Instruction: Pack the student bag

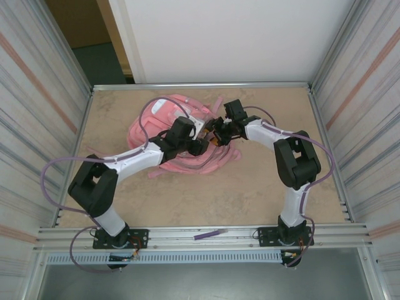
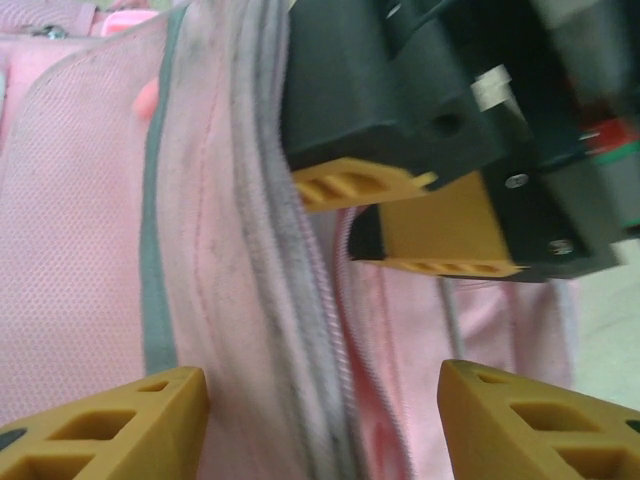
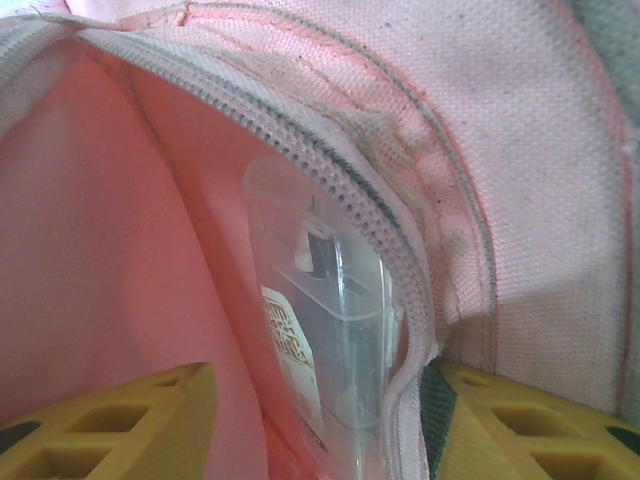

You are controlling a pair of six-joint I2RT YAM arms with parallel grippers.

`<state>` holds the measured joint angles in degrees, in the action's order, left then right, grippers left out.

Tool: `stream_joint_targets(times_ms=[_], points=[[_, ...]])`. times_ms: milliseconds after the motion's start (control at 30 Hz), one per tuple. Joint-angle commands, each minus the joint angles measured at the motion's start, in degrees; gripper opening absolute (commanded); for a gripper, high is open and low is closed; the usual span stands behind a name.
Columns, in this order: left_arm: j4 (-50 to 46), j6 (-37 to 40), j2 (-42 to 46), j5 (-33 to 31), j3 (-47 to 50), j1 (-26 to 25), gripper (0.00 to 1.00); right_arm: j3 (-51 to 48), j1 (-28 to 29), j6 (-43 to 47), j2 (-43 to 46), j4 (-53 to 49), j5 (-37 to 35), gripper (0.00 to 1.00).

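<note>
One worktop (image 1: 250, 187) is carrying everything, and one student bag (image 1: 153, 128) is lying flat on it, with bare surface showing on all sides of the bag and the most on its near and right sides. The bag is pink, with straps trailing from its near edge.

Two arms are reaching over the bag. The left arm (image 1: 125, 164) is coming in from the bag's near left, and the right arm (image 1: 294, 164) is bending in from the bag's right. Their two wrists are meeting just above the right part of the bag, close beside each other.

The two left fingers (image 2: 120, 425) are standing wide apart above the bag's outer fabric, gripping nothing, with a zipper seam (image 2: 300, 330) running between them.

The two right fingers (image 3: 530, 425) are also standing apart, one inside the bag's opening against the pink lining and one outside against the fabric. The open zipper edge (image 3: 330, 190) is passing between them. They are not pinching it.

One clear plastic box (image 3: 330, 320) with a printed label is sitting inside the bag, just behind that zipper edge.

One small purple strip (image 1: 209, 235) is lying well apart from the bag, on the metal rail (image 1: 187, 245) on its near side.
</note>
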<state>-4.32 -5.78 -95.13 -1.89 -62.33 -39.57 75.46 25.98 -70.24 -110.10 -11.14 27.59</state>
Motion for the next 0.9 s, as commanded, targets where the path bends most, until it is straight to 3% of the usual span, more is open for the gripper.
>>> stream_joint_targets(times_ms=[0, 167, 300, 500, 567, 667, 867], points=[[-0.9, 1.3, -0.9, -6.3, -1.9, -0.2, 0.52, -0.5, 1.2, -0.4, 2.8, 2.4, 3.2, 0.56], [4.5, 3.2, 3.2, -8.7, 1.4, -0.2, 0.00, -2.2, 0.7, -0.3, 4.5, 0.2, 1.8, 0.56], [5.0, 2.1, 5.9, -9.3, 1.8, 0.3, 0.00, -2.3, 0.1, 0.0, 5.4, 0.4, 6.2, 0.50], [4.6, -0.2, 8.2, -7.0, 1.5, 1.9, 0.00, -3.5, 0.7, 1.8, 7.2, -0.8, 3.2, 0.35], [5.2, -1.2, 9.3, -4.3, 1.8, 2.7, 0.00, -4.1, 1.0, 1.8, 7.1, 0.9, 2.9, 0.23], [6.1, -0.8, 10.3, -2.4, 2.1, 2.8, 0.00, -3.3, 1.9, 1.9, 5.7, 2.0, 2.1, 0.15], [6.8, 0.3, 11.1, -0.8, 2.5, 2.8, 0.00, -4.6, 3.5, 1.5, 3.0, 1.1, -3.9, 0.19]])
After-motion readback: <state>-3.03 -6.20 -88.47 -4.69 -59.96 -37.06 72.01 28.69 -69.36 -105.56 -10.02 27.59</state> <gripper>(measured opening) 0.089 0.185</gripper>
